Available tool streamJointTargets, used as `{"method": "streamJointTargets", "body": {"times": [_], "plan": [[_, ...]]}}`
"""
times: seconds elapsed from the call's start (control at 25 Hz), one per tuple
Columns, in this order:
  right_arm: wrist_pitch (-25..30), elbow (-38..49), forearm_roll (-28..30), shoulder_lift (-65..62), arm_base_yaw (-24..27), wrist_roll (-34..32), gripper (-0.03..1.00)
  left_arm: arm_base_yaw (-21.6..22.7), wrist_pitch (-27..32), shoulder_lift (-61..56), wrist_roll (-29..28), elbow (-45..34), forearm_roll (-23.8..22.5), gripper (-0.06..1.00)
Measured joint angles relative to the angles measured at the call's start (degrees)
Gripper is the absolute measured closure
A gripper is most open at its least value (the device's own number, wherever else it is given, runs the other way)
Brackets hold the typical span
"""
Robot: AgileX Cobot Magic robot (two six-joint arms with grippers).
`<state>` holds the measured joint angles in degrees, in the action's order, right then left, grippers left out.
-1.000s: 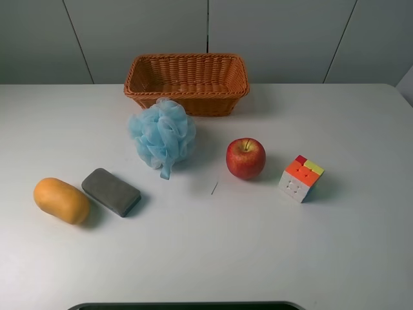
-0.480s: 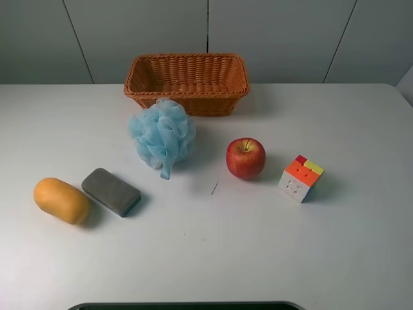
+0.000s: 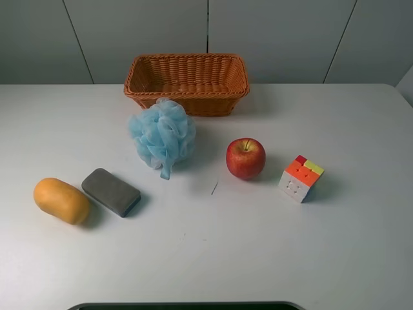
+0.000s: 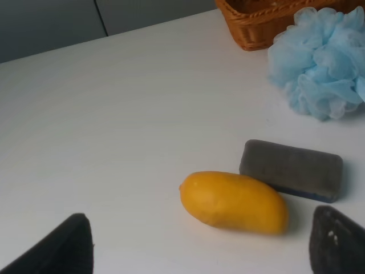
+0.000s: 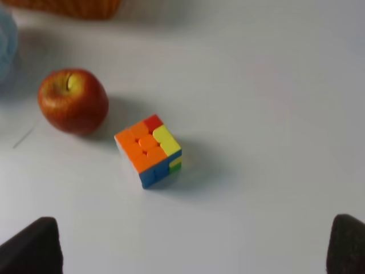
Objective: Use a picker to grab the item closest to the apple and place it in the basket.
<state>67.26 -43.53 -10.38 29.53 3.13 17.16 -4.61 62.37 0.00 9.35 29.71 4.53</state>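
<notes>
A red apple (image 3: 245, 157) sits on the white table, right of centre. A multicoloured puzzle cube (image 3: 301, 177) lies just to its right, a short gap away. A light blue bath pouf (image 3: 162, 135) lies to the apple's left, somewhat farther off. The brown wicker basket (image 3: 193, 97) stands empty at the back. The right wrist view shows the apple (image 5: 73, 101) and the cube (image 5: 149, 149) ahead of my open, empty right gripper (image 5: 189, 251). My left gripper (image 4: 197, 251) is open and empty. Neither gripper shows in the high view.
An orange-yellow mango (image 3: 61, 200) and a grey eraser-like block (image 3: 111, 191) lie at the front left, also in the left wrist view as mango (image 4: 234, 201) and block (image 4: 292, 169). A small dark scratch (image 3: 214, 188) marks the table.
</notes>
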Motion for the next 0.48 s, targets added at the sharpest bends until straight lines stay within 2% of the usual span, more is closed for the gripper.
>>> {"method": "streamJointTargets", "body": {"times": [0.48], "plan": [[-8.06,-2.93,1.86,32.34,-11.91,7.82,0.27,0.00,0.00,0.00,0.00,0.00,0.00,0.22]]}}
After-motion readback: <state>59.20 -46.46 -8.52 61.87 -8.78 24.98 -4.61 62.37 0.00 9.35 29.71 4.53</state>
